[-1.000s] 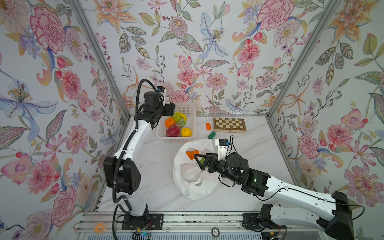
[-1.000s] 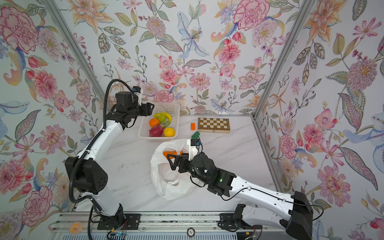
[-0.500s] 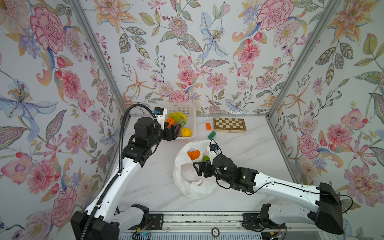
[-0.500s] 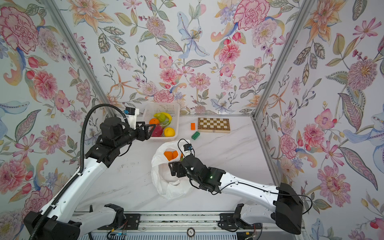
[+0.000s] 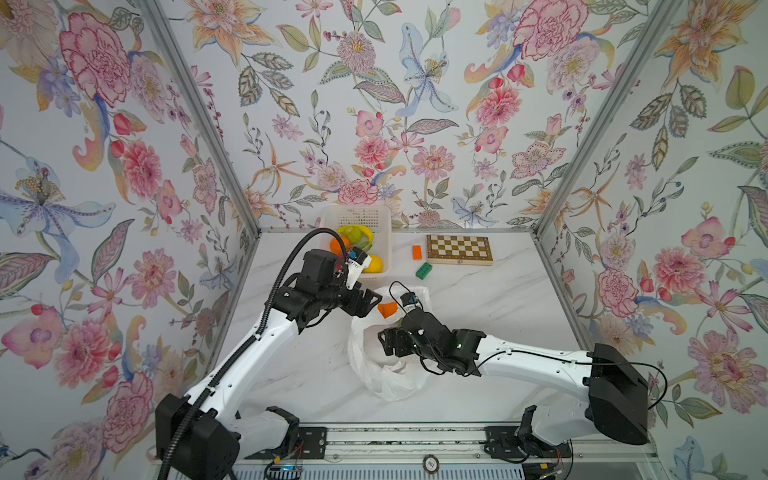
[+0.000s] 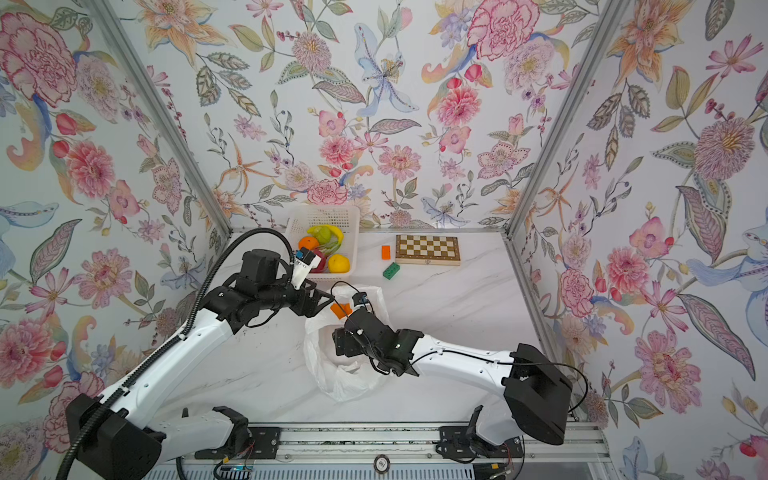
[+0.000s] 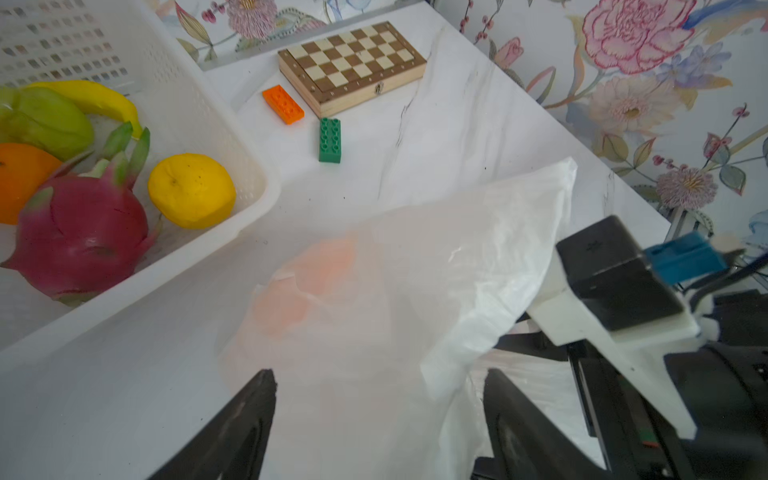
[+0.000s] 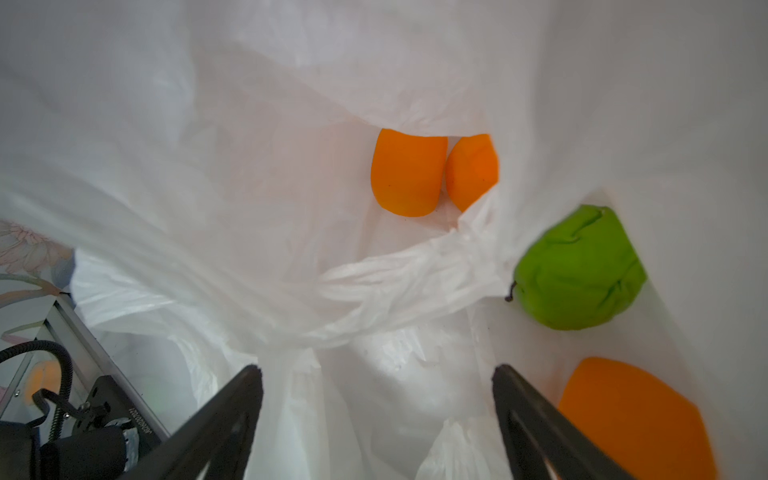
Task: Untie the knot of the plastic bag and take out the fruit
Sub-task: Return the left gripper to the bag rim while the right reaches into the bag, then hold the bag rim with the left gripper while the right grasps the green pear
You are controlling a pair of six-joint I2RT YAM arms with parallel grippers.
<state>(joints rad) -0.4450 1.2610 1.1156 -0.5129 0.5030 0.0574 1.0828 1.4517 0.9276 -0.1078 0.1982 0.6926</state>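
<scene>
Right claw (image 8: 376,370) is spread wide with nothing in it, and it's now poked right down inside the plastic bag (image 8: 208,166). A second ago it was only at the mouth. Just ahead of its fingers there's a bunched strip of bag film. Further in are two oranges (image 8: 407,174) side by side, a green fruit (image 8: 582,270) off to one side, and a third orange (image 8: 636,419) right beside one finger.

Left claw (image 7: 378,374) is wide open and empty too. A second back it was up over the basket (image 7: 208,104); now it's swung back and hangs over the bag's far edge, with something orange showing through the film below it.

Can't spot any knot left tied, and the mouth gapes, so I reckon that part's done. The basket already has the dragon fruit (image 7: 83,237), the yellow fruit (image 7: 191,191) and a couple more. The bag sits mid table (image 5: 478,299).

I'd say we're partway through unloading, with at least four pieces to go. That third orange looks like the easy grab.
</scene>
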